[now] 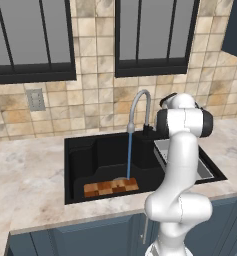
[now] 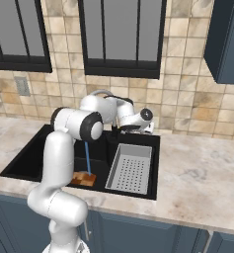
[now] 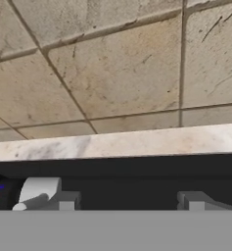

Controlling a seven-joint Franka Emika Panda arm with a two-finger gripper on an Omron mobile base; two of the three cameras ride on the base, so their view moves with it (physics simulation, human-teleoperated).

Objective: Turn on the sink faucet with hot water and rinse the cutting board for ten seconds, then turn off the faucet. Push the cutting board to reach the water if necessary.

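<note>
The faucet (image 1: 140, 106) arches over the black sink (image 1: 80, 160), and a thin blue stream of water (image 1: 129, 155) falls from its spout. The stream lands on the far edge of the checkered cutting board (image 1: 111, 187), which lies flat at the front of the basin. From the right, the water (image 2: 87, 160) meets the board (image 2: 84, 179) in plain view, just right of my arm. My gripper (image 2: 119, 129) hovers low at the faucet's base, behind the basin. In the hand view my gripper (image 3: 129, 201) is open, with the pale lever handle (image 3: 36, 191) just beside one fingertip (image 3: 63, 200).
A grey perforated drainer tray (image 2: 131, 170) fills the right part of the sink. Marble counter (image 1: 30, 190) surrounds the basin, and the tiled wall (image 3: 112, 73) stands close in front of the hand. A dark wall cabinet (image 2: 227, 39) hangs at the upper right.
</note>
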